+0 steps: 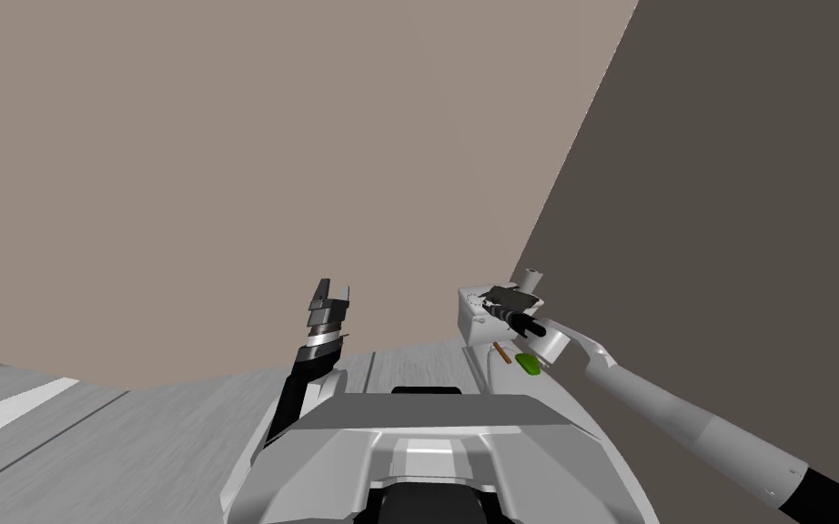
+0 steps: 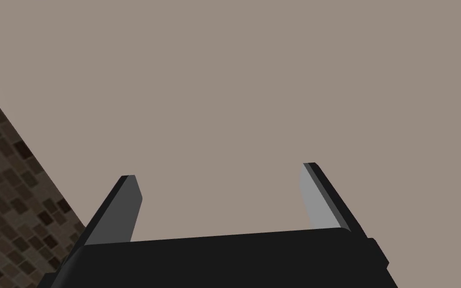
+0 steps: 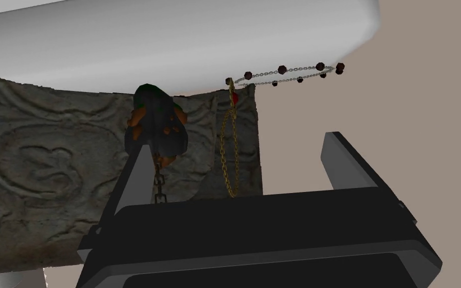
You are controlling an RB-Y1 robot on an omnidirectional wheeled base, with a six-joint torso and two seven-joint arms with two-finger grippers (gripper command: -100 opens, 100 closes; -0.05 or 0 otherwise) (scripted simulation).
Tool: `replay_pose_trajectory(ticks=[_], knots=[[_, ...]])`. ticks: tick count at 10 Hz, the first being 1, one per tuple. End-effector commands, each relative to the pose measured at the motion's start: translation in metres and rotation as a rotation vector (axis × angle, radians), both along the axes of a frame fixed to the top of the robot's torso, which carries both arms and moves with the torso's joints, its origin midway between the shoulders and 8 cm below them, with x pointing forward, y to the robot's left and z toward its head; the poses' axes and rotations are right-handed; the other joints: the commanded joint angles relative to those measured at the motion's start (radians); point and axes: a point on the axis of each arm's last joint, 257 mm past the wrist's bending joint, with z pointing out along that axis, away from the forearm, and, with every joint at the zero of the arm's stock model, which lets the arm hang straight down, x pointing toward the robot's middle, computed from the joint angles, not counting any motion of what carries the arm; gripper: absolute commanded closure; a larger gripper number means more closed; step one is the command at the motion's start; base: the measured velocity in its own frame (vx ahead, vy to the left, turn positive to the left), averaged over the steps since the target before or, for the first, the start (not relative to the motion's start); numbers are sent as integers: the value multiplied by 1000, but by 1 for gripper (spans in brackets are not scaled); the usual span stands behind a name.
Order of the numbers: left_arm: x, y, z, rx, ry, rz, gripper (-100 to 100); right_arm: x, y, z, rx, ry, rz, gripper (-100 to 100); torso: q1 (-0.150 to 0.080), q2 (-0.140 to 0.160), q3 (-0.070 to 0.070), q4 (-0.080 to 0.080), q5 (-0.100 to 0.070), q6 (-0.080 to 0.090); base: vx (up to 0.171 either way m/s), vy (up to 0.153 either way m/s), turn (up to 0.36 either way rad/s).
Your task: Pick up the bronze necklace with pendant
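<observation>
Right pincer spread — the bronze chain sits midway between its fingers, in front of a carved stone panel. Left pincer spread too, raised.

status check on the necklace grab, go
left gripper open, empty. right gripper open at necklace, chain between its fingers. green-orange pendant crowds one finger.
</observation>
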Motion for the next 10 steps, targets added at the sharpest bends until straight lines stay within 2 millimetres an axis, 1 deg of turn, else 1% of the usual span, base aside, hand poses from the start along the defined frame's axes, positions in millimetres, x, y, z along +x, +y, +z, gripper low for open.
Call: replay_pose_trajectory(ticks=[1,3,4,5,6,7,8,9,10], knots=[[0,0,0,0,0,0,0,3,-20,-2,-42,21,-32,-100,0,0,0,0,0,0,53,55,120],[0,0,0,0,0,0,0,6,-32,-2,-64,31,-51,-100,0,-1,0,0,0,-1,31,47,60],[0,0,0,0,0,0,0,3,-27,-3,-56,30,-45,-100,0,-2,-1,1,0,-2,14,17,13],[0,0,0,0,0,0,0,3,-28,-3,-58,31,-47,0,-1,-1,0,1,0,-2,0,0,0],[0,0,0,0,0,0,0,4,-32,-8,-56,28,-56,-100,-2,-1,0,1,0,-2,28,-7,59],[0,0,0,0,0,0,0,4,-34,-12,-55,26,-61,-100,-3,-2,-1,1,0,-2,51,-20,66],[0,0,0,0,0,0,0,3,-33,-11,-56,28,-58,-100,-4,-3,-2,0,-1,-2,24,-11,13],[0,0,0,0,0,0,0,4,-33,-11,-56,27,-58,100,-3,-2,-1,0,-1,-2,0,0,0],[0,0,0,0,0,0,0,4,-33,-11,-56,27,-58,100,-3,-1,0,1,0,-2,0,0,0]])
